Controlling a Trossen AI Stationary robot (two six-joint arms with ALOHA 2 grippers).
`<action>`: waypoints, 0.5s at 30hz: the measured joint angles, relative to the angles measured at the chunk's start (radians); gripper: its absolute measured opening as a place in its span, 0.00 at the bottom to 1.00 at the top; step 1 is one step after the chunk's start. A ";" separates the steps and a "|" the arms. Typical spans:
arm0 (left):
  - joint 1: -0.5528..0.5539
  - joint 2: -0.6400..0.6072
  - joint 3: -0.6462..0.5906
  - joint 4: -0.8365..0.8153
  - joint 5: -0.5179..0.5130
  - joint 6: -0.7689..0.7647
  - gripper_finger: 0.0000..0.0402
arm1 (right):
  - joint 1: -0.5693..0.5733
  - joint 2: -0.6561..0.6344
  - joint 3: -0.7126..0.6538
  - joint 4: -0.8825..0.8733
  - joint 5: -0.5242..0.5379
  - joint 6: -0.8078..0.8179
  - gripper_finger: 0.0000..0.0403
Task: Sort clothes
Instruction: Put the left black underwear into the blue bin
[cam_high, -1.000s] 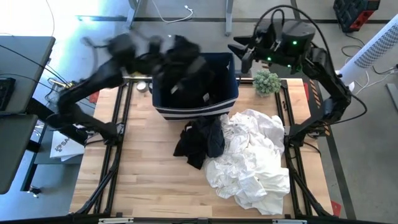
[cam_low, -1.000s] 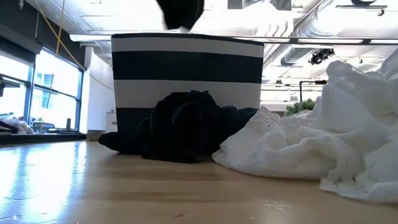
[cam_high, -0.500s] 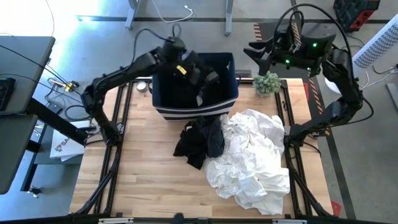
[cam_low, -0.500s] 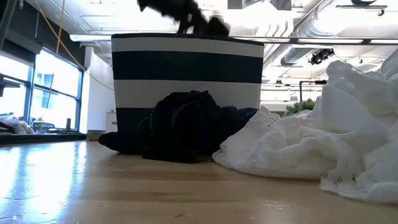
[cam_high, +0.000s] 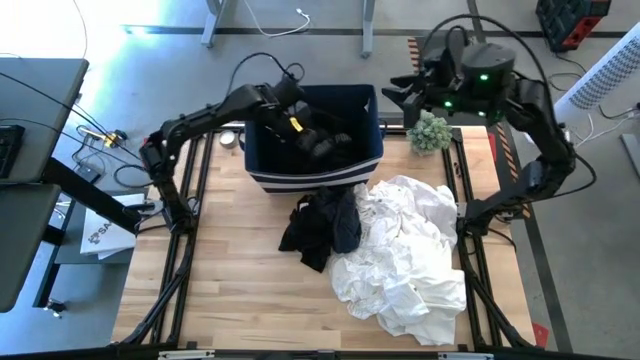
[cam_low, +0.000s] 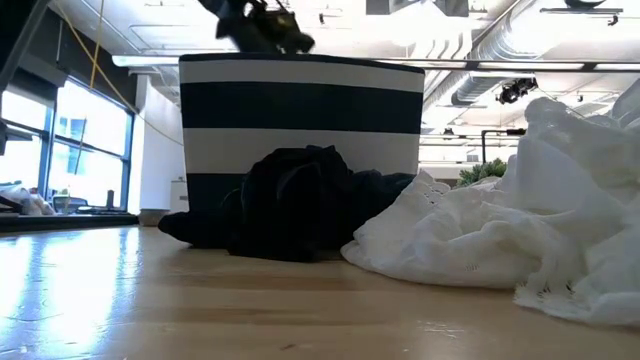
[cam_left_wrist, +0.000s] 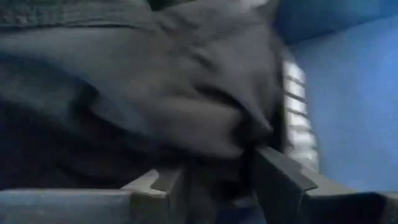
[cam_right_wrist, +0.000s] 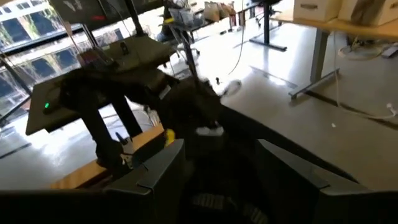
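Note:
My left gripper (cam_high: 322, 142) reaches down into the navy striped bin (cam_high: 372, 152) and is letting go of a black garment (cam_high: 300, 120). The wrist view shows that dark fabric (cam_left_wrist: 186, 93) bunched ahead of the fingers, against the bin's blue inner wall (cam_left_wrist: 348, 93). In the low view the arm shows just above the bin's rim (cam_low: 255, 25). A heap of black and dark navy clothes (cam_high: 320, 225) lies on the table against the bin's near side, touching a large heap of white clothes (cam_high: 405, 255). My right gripper (cam_high: 392, 88) hangs open and empty, high beyond the bin's far right corner. My left gripper is letting go of a bunched fold of the black garment (cam_left_wrist: 239, 134) between its two fingers, coming from above and slanting down into the bin. The cloth bulges out ahead of the fingers and lies slack inside the bin. How many layers it has, I cannot tell.
A small green plant (cam_high: 428, 130) stands at the table's far right, beside the bin. A small metal object (cam_high: 230, 138) sits left of the bin. Bare wood (cam_high: 240, 280) shows at the near left. The white heap (cam_low: 520, 240) fills the near right.
My left gripper has carried the black garment from above the bin's far left corner down into the bin. The garment, which hung spread over the bin's rim, now lies bunched inside it. The heaps on the table have not moved.

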 joint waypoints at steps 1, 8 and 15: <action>-0.001 -0.026 0.000 0.000 -0.003 -0.016 0.39 | -0.008 0.013 0.000 0.001 -0.016 -0.001 0.48; -0.013 -0.235 0.001 -0.031 -0.053 -0.095 0.40 | -0.098 0.156 0.000 0.086 -0.267 -0.026 0.48; -0.071 -0.440 0.001 -0.141 -0.290 -0.143 0.40 | -0.151 0.364 0.000 0.193 -0.376 -0.093 0.48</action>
